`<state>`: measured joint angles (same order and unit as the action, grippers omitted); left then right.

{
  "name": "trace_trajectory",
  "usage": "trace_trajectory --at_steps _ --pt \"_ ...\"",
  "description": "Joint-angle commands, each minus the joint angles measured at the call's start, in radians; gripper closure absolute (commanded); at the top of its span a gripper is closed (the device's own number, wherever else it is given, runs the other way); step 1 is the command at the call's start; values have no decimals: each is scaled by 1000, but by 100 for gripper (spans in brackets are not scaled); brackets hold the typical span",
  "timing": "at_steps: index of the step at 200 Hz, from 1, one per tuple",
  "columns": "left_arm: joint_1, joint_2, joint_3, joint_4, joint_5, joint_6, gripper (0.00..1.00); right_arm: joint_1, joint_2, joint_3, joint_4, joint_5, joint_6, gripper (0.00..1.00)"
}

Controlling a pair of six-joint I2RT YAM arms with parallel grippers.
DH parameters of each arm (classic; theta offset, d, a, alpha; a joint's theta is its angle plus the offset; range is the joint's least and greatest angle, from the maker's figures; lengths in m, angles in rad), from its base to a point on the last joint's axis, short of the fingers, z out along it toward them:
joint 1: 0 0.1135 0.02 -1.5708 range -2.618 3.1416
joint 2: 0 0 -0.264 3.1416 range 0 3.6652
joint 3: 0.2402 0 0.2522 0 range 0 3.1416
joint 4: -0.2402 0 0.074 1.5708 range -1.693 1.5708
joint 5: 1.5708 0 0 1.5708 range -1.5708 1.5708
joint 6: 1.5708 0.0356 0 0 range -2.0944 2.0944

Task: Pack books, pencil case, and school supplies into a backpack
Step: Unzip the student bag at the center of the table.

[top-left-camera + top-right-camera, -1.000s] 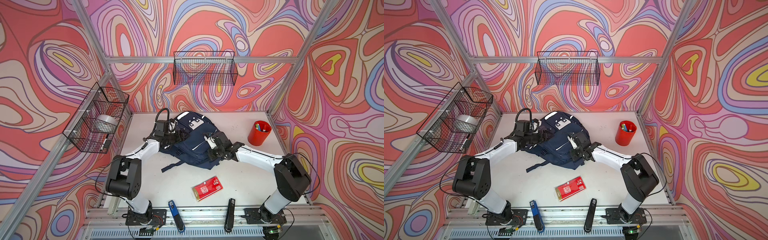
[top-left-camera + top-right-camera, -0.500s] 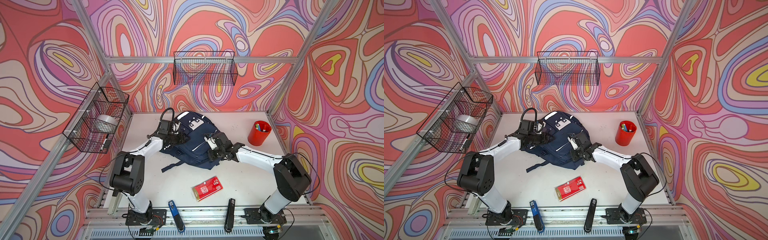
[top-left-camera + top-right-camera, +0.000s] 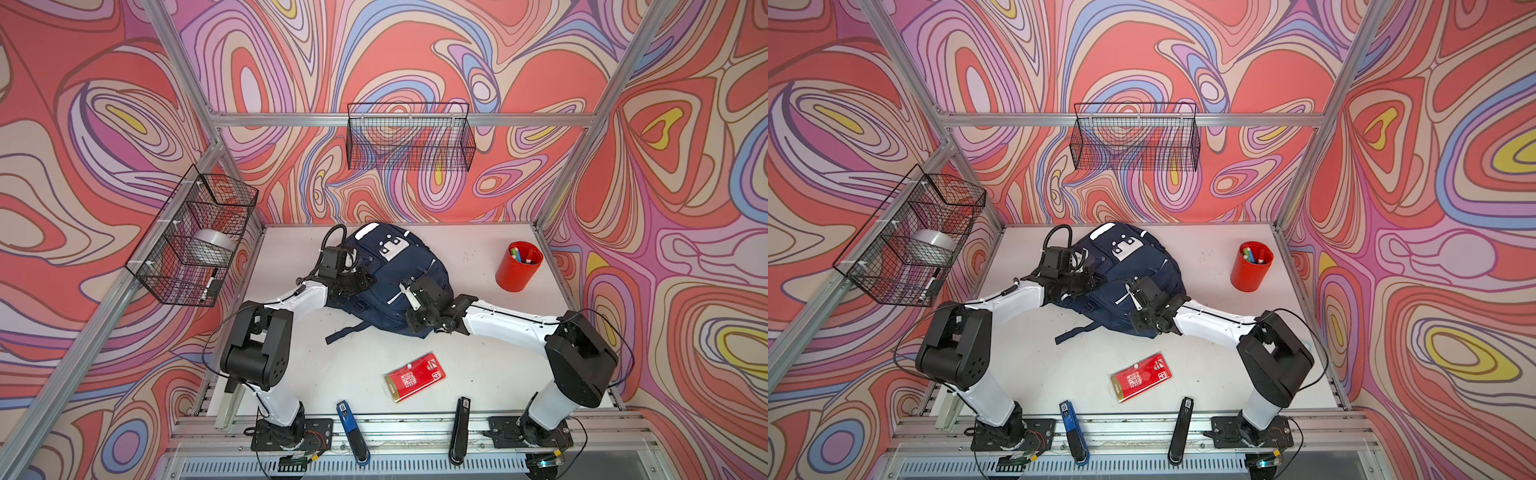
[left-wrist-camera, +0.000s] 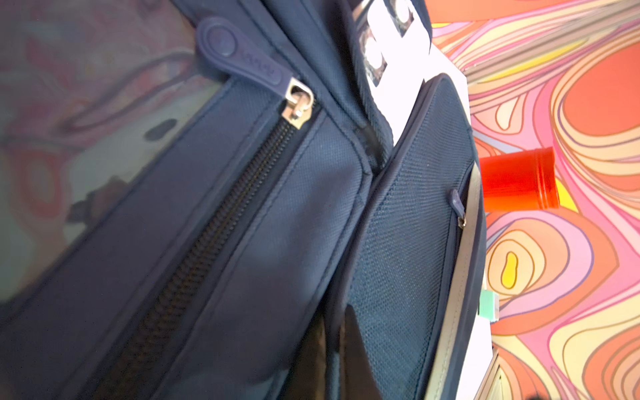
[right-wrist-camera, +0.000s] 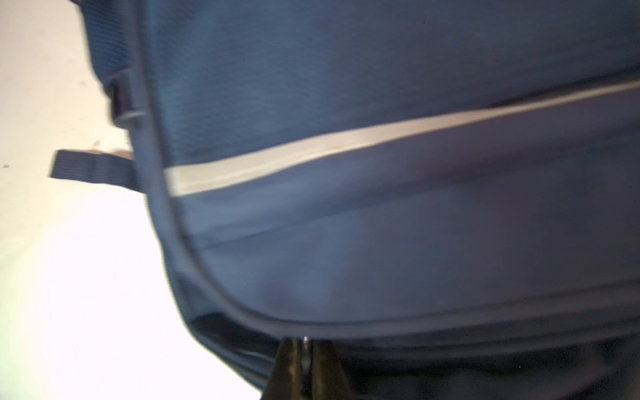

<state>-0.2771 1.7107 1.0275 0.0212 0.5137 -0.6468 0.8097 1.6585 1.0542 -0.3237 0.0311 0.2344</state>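
Right gripper (image 5: pixel 304 346) pinches backpack (image 5: pixel 381 86) edge, shown only wrist-side; left gripper (image 3: pixel 359 282) closed.

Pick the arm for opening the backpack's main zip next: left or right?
Left, likely. The left hand sits at the backpack, and its wrist view shows the zip pull close up, zip closed. The right hand is shut at the backpack's lower edge, by the reflective stripe, away from that pull.

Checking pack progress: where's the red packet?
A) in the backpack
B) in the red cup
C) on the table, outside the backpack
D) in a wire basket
C: the red packet lies flat on the table, well apart from the backpack.
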Motion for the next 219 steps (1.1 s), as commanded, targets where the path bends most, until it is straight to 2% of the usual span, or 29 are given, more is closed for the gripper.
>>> trace_trajectory --at_steps 1,39,56,78,104,119,139,201,215,216,217,219 --pt "-22 7 -25 80 -31 -112 100 59 4 -10 24 -5 73 100" --pt "-48 -3 -63 167 -37 -184 100 141 50 22 101 55 173 100" --pt "-70 -19 -103 233 -44 -236 100 164 88 79 114 102 259 100" --pt "-82 -43 -122 258 -52 -255 100 187 158 177 92 140 296 100" --pt "-86 -71 -142 276 -41 -282 100 197 197 225 162 211 351 100" --pt "-88 -99 -167 296 -47 -301 100 198 251 286 155 257 357 100" --pt "-87 -139 -179 268 -55 -290 100 199 311 364 144 239 342 100" --pt "-33 -172 -190 230 -41 -254 100 201 233 285 155 214 307 100" --pt "-7 -175 -190 218 -38 -242 100 201 215 283 133 178 273 73" --pt "-5 -176 -190 217 -36 -241 100 201 213 283 132 175 271 68" --pt "-3 -176 -190 217 -35 -240 100 202 210 283 129 175 270 68" --pt "0 -178 -189 216 -33 -238 100 202 206 282 124 174 264 62"
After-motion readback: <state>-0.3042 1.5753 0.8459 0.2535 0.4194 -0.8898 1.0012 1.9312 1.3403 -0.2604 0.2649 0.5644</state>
